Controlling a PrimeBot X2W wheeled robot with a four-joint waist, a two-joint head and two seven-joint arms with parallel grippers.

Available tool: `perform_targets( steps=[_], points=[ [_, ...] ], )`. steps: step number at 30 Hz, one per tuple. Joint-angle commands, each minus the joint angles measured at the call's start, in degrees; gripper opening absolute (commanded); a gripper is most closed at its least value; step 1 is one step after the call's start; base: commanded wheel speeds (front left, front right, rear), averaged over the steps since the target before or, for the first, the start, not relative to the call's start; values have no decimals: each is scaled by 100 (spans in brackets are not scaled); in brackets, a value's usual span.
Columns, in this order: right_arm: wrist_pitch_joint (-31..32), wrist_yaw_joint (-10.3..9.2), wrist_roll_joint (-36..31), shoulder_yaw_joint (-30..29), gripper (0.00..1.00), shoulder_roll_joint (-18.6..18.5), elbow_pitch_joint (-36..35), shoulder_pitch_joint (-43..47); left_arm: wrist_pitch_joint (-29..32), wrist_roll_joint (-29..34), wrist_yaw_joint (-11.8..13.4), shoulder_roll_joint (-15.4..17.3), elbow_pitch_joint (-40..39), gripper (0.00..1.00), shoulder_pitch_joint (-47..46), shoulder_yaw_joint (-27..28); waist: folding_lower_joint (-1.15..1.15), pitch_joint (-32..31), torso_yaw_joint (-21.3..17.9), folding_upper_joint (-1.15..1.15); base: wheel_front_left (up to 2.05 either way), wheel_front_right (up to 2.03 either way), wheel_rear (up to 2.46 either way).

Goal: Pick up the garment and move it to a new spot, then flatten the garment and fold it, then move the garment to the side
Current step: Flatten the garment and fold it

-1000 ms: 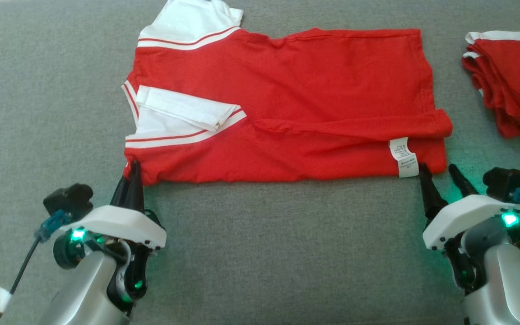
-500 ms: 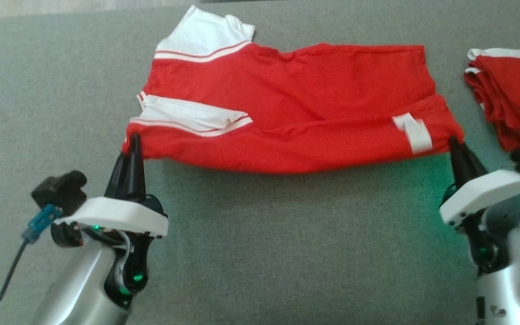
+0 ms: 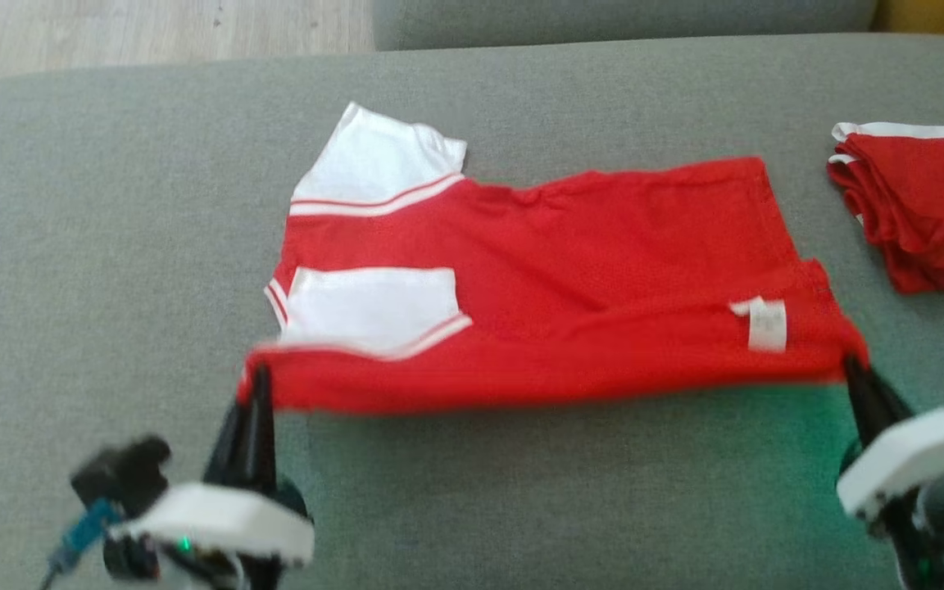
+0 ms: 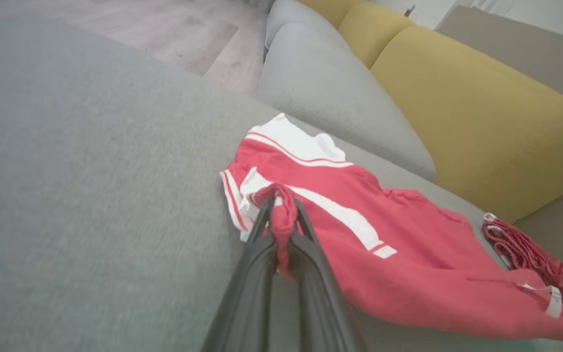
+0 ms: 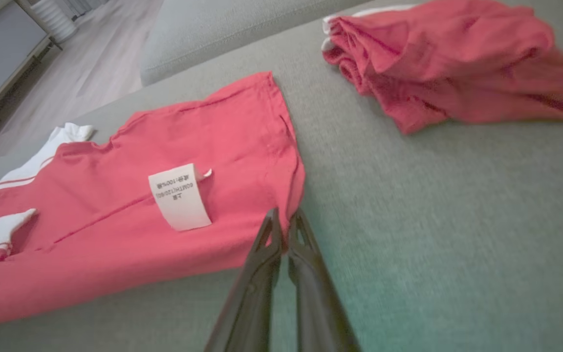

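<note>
The garment [image 3: 570, 279] is a red shirt with white striped sleeves and a white care label, spread across the grey couch seat [image 3: 111, 246]. Its near edge is lifted off the cushion and stretched between my two grippers. My left gripper [image 3: 257, 378] is shut on the near left corner, where red cloth bunches between the fingers [image 4: 281, 215]. The right gripper [image 3: 850, 366] is shut on the near right corner of the garment [image 5: 174, 161], its fingertips [image 5: 285, 222] pinching the hem beside the label.
A second red garment [image 3: 923, 205] lies folded in a pile at the right of the seat, also in the right wrist view [image 5: 457, 63]. A grey cushion [image 4: 330, 93] and a yellow backrest [image 4: 482, 112] stand behind. Wooden floor [image 3: 152, 33] lies beyond the far left edge.
The right gripper shut on the near right corner. Both grippers raised the garment's near edge off the seat. The head camera tilted, so the whole scene sits lower in the picture.
</note>
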Motion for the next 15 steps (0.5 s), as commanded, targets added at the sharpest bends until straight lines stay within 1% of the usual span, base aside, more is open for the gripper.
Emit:
perform_targets(
  steps=[1, 5, 11, 12, 13, 14, 15],
  points=[
    [-2, -4, 89, 91, 0, -36, -259, 100, -68, -43, 67, 104, -210, 0, 69, 156, 0, -43, -20, 0, 0, 0, 0],
    [-111, -4, 178, 82, 0, -36, -182, 376, -144, -114, 89, 59, -159, 0, 369, 130, 0, -67, -44, 0, 0, 0, 0],
    [-434, -4, 165, 154, 0, -36, 179, 527, -112, -145, 161, 65, 147, 0, 634, 57, 0, -46, -117, 0, 0, 0, 0],
    [-492, -4, 152, 164, 24, -36, 232, 528, -90, -157, 168, 67, 194, 0, 660, 44, 0, -38, -127, 0, 0, 0, 0],
    [-542, -4, 141, 169, 41, -36, 278, 531, -82, -172, 177, 66, 236, 0, 687, 44, 0, -31, -134, 0, 0, 0, 0],
    [-601, -4, 135, 164, 71, -36, 312, 533, -87, -170, 192, 74, 280, 0, 712, 47, 0, -27, -142, 0, 0, 0, 0],
    [-672, -4, 111, 152, 100, -36, 330, 537, -110, -151, 202, 88, 320, 31, 735, 48, 0, -24, -149, 0, 0, 0, 0]
  ],
)
